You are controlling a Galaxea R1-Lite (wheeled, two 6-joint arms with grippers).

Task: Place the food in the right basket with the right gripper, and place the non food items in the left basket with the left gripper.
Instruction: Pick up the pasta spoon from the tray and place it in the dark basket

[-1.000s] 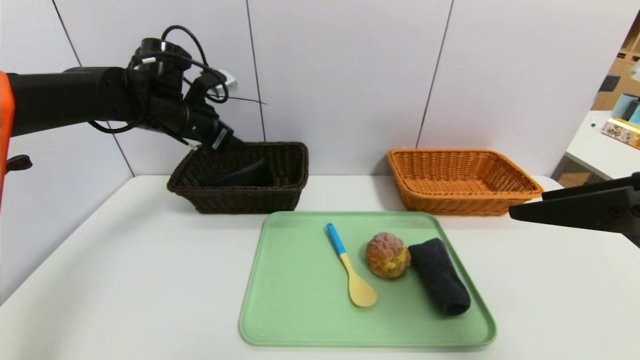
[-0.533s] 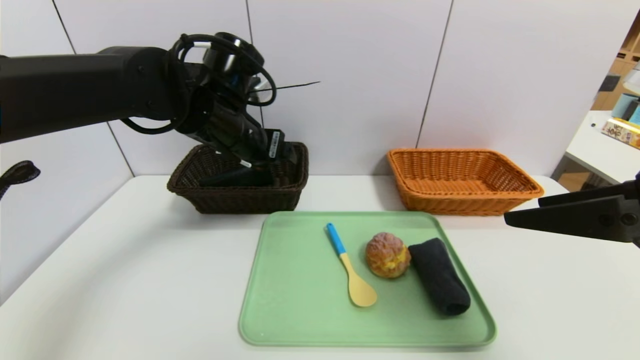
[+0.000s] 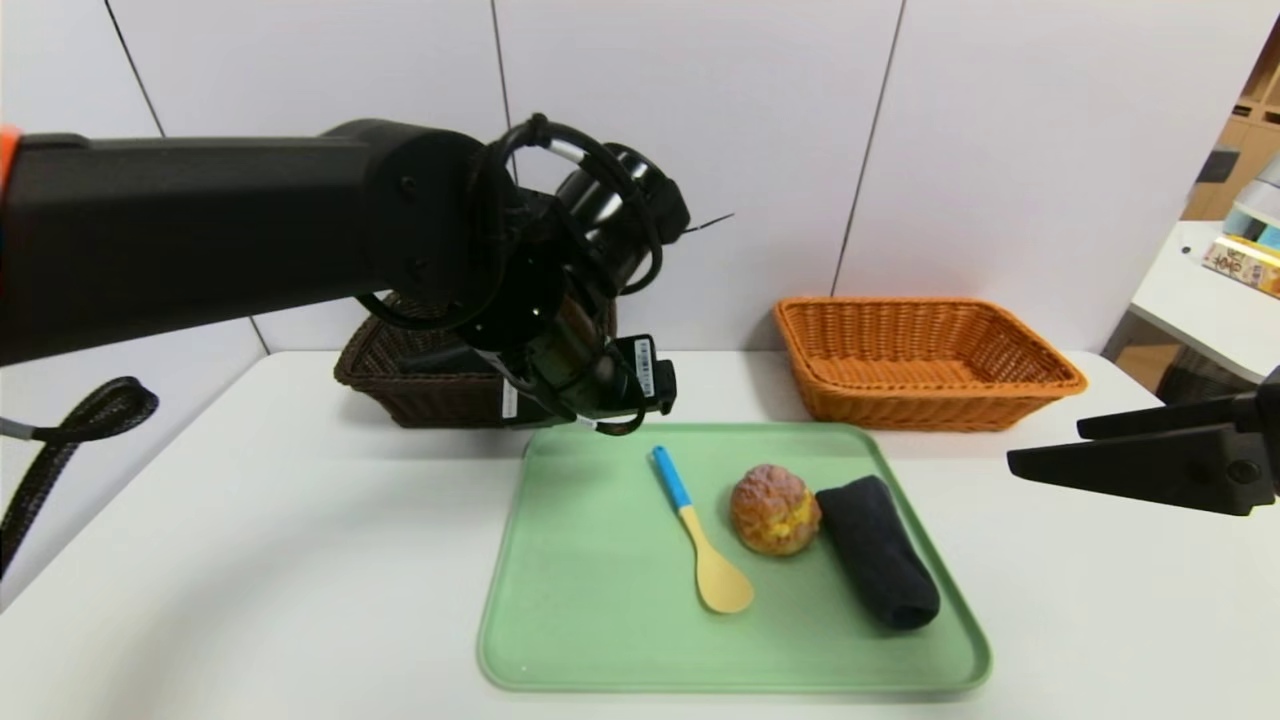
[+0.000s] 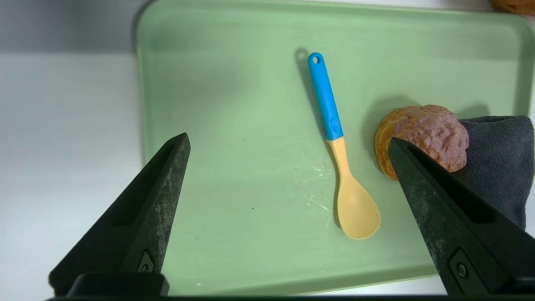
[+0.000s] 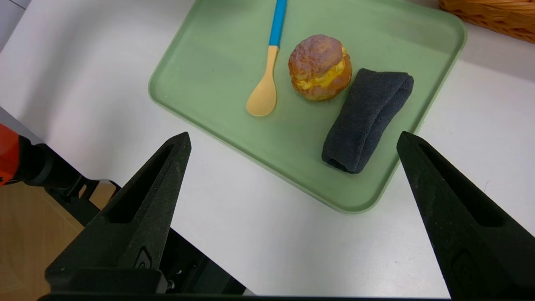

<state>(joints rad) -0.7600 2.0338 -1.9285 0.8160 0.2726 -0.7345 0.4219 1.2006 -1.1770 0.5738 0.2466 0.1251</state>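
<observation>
A green tray holds a spoon with a blue handle and yellow bowl, a cream-filled bun and a rolled dark towel. The dark brown left basket and the orange right basket stand behind the tray. My left gripper hangs open and empty over the tray's far left part. The spoon lies below it and the bun is beside one finger. My right gripper hovers open and empty off the tray's right side, above the table.
The left arm crosses in front of the brown basket and hides most of its inside. A side table with books stands at the far right. A black cable hangs at the left. The wall runs close behind both baskets.
My left arm has swung from over the brown basket to the right and forward, to above the tray's far edge. The right gripper has drifted slightly lower.
</observation>
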